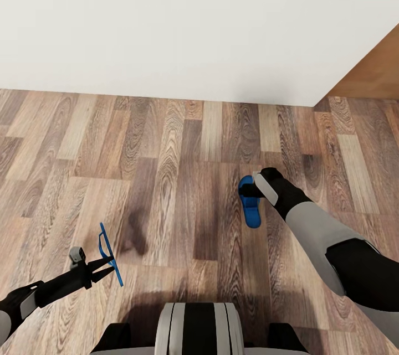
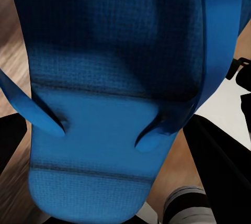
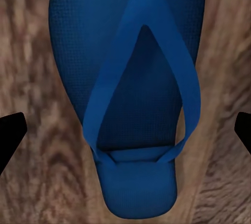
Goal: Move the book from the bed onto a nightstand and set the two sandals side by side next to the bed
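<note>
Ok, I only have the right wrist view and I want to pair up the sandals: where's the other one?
Observer: In the left gripper, clamped. That held sandal is turned on edge.
Operator: Is it off the ground?
Observer: It seems so: its shadow lies apart from it on the wood floor.
Operator: Is the bed nearby?
Observer: Head view shows a white wall ahead and a brown wooden surface at the right. I can't tell whether that's the bed.
</note>
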Motion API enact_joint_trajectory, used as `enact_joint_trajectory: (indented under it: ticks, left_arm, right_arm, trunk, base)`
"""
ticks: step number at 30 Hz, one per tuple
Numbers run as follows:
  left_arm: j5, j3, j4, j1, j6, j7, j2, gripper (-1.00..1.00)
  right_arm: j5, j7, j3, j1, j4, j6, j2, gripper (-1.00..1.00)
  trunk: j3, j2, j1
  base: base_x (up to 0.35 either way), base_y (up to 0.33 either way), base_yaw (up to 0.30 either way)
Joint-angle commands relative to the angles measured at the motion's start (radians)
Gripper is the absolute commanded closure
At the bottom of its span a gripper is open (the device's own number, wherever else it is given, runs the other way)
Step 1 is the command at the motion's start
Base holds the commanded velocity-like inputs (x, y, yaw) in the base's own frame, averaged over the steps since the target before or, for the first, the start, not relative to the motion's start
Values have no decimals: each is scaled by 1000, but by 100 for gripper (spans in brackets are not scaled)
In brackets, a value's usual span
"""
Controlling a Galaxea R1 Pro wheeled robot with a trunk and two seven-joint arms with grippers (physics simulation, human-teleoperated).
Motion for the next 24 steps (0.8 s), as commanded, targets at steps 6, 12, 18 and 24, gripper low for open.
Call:
enact_joint_trajectory:
  ticks: [6, 12, 18, 24]
  left_arm:
    - [-8, 7, 0, 0, 10, -5, 0, 100]
    - [-8, 7, 0, 0, 10, -6, 0, 100]
    - [-8, 7, 0, 0, 10, -6, 1, 100]
    - [-8, 7, 0, 0, 10, -5, 1, 100]
  right_arm:
    - [-11, -8, 8, 0, -2, 3, -1, -100]
    - [-11, -8, 8, 0, -2, 3, -1, -100]
    - [-10, -8, 8, 0, -1, 2, -1, -100]
    - [-10, -8, 8, 0, -1, 0, -1, -100]
  trunk:
    - [-1, 0, 0]
    - [-4, 0, 0]
    - [-28, -2, 3]
    - [-35, -2, 4]
  base:
    - [0, 0, 0]
    - [0, 0, 0]
    - [0, 0, 0]
    - [0, 0, 0]
